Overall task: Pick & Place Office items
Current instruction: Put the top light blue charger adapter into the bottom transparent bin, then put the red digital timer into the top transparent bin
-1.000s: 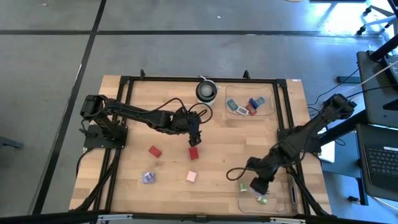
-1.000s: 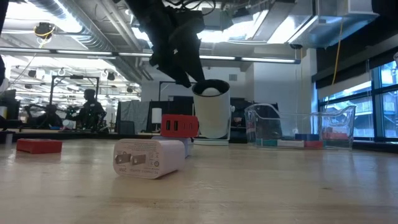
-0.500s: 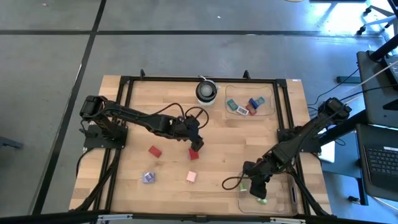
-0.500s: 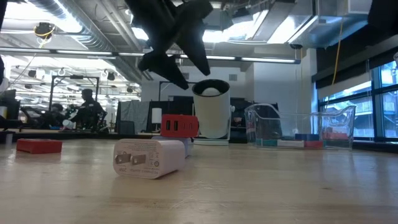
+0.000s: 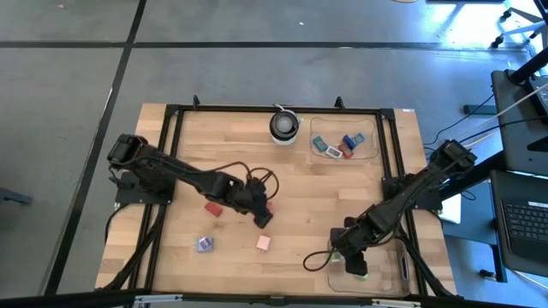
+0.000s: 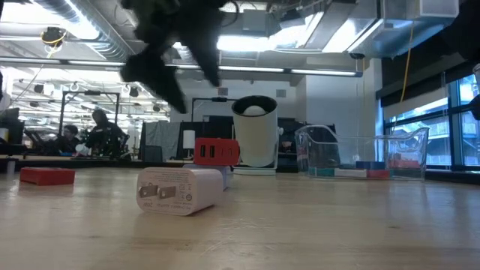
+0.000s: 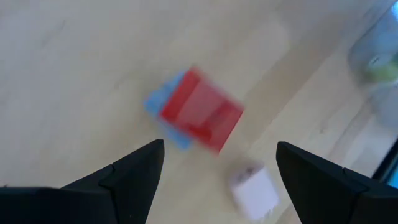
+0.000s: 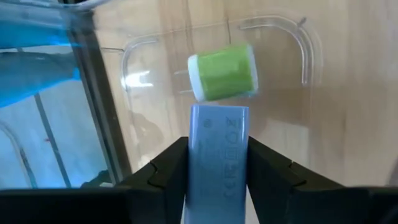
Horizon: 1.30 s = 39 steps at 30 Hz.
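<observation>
The office items are small blocks. My left gripper (image 5: 259, 208) hangs open above a red piece (image 7: 200, 111) that lies on a blue one (image 7: 163, 107), its fingers apart on either side and touching nothing. A pink-white piece (image 7: 252, 190) lies close by on the wood. Another red piece (image 5: 212, 206), a lilac one (image 5: 204, 245) and the pink one (image 5: 264, 244) lie near the table's near-left part. My right gripper (image 8: 217, 142) is shut on a pale blue piece (image 8: 217, 149) over the near-right clear tray (image 5: 385, 278), where a green piece (image 8: 224, 71) lies. My right gripper pinches the pale blue piece by its two long sides (image 8: 194, 155) between its two fingers. The fingers slant down from above and lie along the piece. Its free end (image 8: 219, 115) sticks out past the fingertips, just short of the green piece; whether it touches the tray floor does not show.
A round white-and-black object (image 5: 284, 125) stands at the far middle. Beside it a second clear tray (image 5: 370, 152) holds several coloured pieces. Black frame rails (image 5: 390, 171) run along the table's sides. The right arm's own cable loops near my right gripper (image 5: 318, 259).
My left gripper has swung toward the table's near edge and rolled about its own line, ending over the red piece. My right gripper has sunk toward the near-right tray with the pale blue piece and has rolled as well.
</observation>
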{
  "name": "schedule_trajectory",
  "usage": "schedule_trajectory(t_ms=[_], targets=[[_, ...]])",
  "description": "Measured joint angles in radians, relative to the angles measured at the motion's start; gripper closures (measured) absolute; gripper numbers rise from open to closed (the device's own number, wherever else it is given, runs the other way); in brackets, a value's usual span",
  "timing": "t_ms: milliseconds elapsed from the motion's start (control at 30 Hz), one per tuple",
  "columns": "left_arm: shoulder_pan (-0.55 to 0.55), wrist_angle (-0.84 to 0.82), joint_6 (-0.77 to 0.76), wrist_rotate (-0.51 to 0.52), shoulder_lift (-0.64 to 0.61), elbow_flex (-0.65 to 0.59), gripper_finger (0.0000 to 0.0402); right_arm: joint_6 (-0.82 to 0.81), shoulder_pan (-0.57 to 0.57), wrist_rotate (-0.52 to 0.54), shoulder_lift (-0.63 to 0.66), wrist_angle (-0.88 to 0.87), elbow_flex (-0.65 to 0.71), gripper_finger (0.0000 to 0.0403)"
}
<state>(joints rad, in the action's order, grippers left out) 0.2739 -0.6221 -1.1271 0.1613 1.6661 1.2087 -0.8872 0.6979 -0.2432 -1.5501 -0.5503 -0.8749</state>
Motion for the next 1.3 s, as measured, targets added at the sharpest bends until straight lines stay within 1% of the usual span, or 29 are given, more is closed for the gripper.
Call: schedule_trajectory(t_ms=[167,233,267,367,500,600,700,767,833,967,1100,1300], targets=[[0.068,-0.136,-0.073,0.000,0.000,0.000,0.0096,0.012,0.001,-0.001,0.000,0.001,0.000,0.0227],[0.092,-0.192,-0.054,0.000,0.000,0.000,0.0096,0.019,0.006,-0.004,0.000,0.002,0.000,0.0213],[0.105,-0.219,-0.017,0.000,0.000,0.000,0.0096,0.025,0.008,-0.006,0.000,0.002,-0.001,0.0206],[0.142,-0.290,0.173,-0.004,0.000,0.000,0.0096,0.033,0.014,-0.016,0.000,0.001,-0.001,0.0184],[0.183,-0.367,0.509,-0.026,0.000,0.000,0.0096,0.002,0.012,-0.100,0.002,0.000,-0.001,0.0163],[0.203,-0.418,0.725,-0.024,0.000,0.000,0.0096,-0.029,0.013,-0.138,0.011,0.000,-0.001,0.0157],[0.212,-0.478,0.864,-0.004,0.000,-0.002,0.0096,-0.070,0.013,-0.143,0.041,-0.002,-0.001,0.0158],[0.212,-0.506,0.901,0.028,-0.001,-0.017,0.0096,-0.090,0.013,-0.139,0.059,-0.002,-0.001,0.0160],[0.208,-0.538,0.904,0.051,-0.001,-0.038,0.0096,-0.105,0.013,-0.132,0.083,-0.004,-0.001,0.0163],[0.192,-0.542,0.947,0.047,-0.001,-0.116,0.0096,-0.146,0.013,-0.101,0.134,-0.004,-0.001,0.0168],[0.177,-0.501,0.986,0.017,-0.001,-0.193,0.0096,-0.155,0.013,-0.056,0.185,-0.005,-0.001,0.0170],[0.146,-0.430,1.056,0.027,-0.001,-0.260,0.0096,-0.154,-0.021,-0.034,0.230,-0.004,-0.001,0.0170]])
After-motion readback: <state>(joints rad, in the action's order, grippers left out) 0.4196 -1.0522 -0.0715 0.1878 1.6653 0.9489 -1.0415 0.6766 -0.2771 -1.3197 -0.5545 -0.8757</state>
